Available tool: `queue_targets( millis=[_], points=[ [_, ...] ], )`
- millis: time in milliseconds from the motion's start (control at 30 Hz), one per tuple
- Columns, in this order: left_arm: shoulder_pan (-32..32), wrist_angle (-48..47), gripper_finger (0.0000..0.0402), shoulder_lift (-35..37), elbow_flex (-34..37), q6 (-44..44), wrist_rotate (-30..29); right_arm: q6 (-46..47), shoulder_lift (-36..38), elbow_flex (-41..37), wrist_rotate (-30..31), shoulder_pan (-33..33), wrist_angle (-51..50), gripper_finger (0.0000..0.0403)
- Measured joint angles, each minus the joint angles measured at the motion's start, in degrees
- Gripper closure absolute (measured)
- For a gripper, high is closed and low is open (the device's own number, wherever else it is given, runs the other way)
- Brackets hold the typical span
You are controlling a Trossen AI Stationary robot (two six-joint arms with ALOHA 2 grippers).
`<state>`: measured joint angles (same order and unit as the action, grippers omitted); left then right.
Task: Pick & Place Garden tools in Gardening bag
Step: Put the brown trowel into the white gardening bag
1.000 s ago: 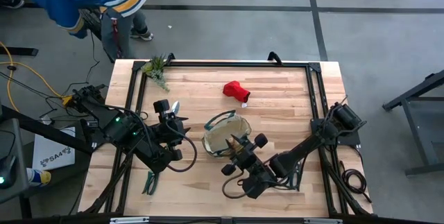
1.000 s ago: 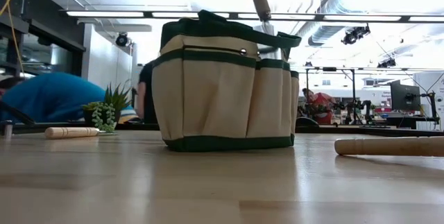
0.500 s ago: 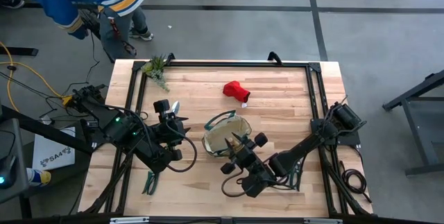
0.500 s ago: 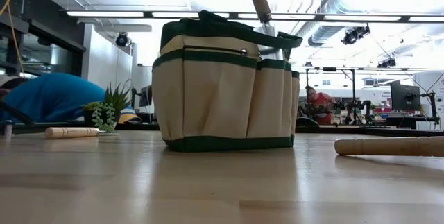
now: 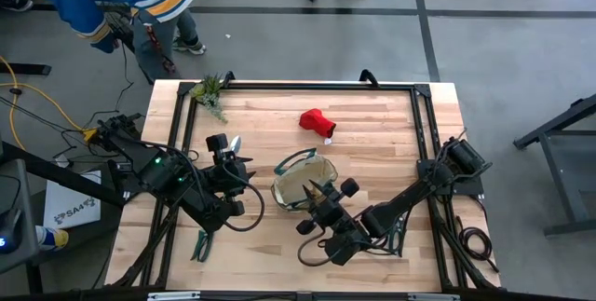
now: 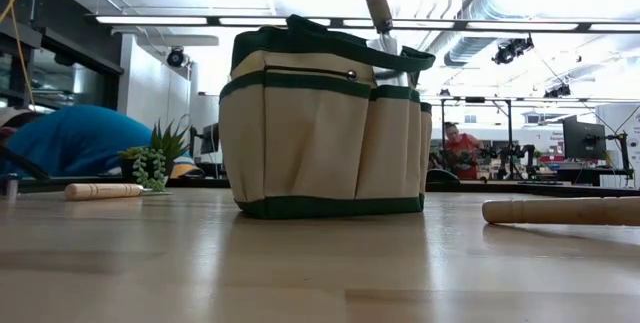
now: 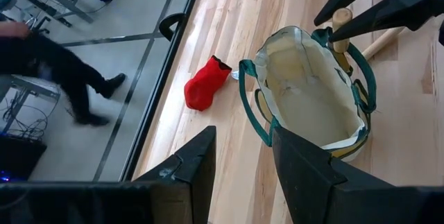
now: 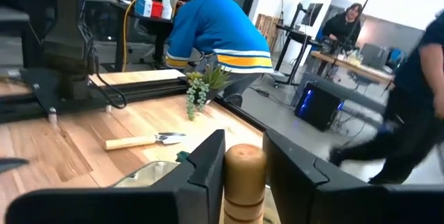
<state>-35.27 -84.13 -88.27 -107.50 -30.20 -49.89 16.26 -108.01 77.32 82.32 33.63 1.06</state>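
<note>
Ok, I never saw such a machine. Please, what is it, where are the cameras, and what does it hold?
It is a robot with two dark arms at a wooden table. One camera looks down from above, one sits at table height, and one rides on each wrist. The right gripper holds a wooden-handled tool upright over the gardening bag. The left gripper is open and empty, beside the bag. On the table lie a red glove, a trowel, green pruners and a plant sprig.
</note>
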Motion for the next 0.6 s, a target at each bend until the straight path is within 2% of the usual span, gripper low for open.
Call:
queue_targets(
  millis=[200, 300, 500, 600],
  points=[
    [0.0, 0.0, 0.0266, 0.0, 0.0, 0.0, 0.0, -4.2, 0.0, 0.0, -0.7, 0.0, 1.6, 0.0319],
    [0.0, 0.0, 0.0266, 0.0, 0.0, 0.0, 0.0, -4.0, 0.0, 0.0, -3.5, -0.3, 1.8, 0.0311],
    [0.0, 0.0, 0.0266, 0.0, 0.0, 0.1, 0.0, -2.6, 0.0, 0.0, -9.1, -1.8, 1.8, 0.0271],
    [0.0, 0.0, 0.0266, 0.0, 0.0, 0.1, 0.0, -2.5, 0.0, 0.0, -8.9, -2.0, 1.8, 0.0245]
  ],
)
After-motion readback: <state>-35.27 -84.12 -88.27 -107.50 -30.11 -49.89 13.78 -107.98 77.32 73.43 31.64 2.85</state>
